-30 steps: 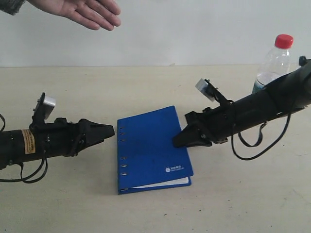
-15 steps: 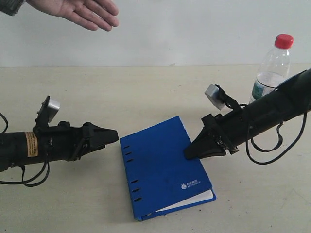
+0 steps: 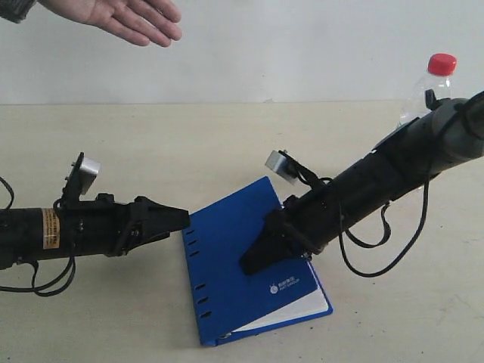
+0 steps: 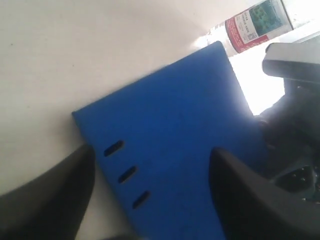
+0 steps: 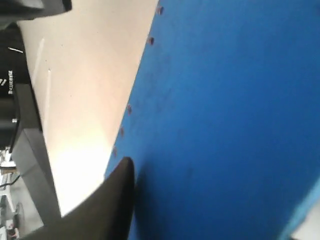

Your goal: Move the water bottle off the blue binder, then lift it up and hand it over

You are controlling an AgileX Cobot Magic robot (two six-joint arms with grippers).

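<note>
The blue binder lies skewed on the table, spine toward my left arm. My right gripper is at the binder's right side. The right wrist view shows only one dark finger against the blue cover, so I cannot tell how the jaws stand. My left gripper is at the binder's spine corner. It is open, its fingers spread on either side of the ring holes. The water bottle stands off the binder at the back right, mostly hidden behind my right arm; its label shows in the left wrist view.
A person's open hand hovers at the top left, above the back of the table. The beige table meets a pale wall behind. My right arm's loose cable hangs beside the binder.
The binder has slid forward and turned, its spine corner now at my left gripper. My right gripper has moved left across the cover. My left gripper has edged forward. The bottle has stayed put.
</note>
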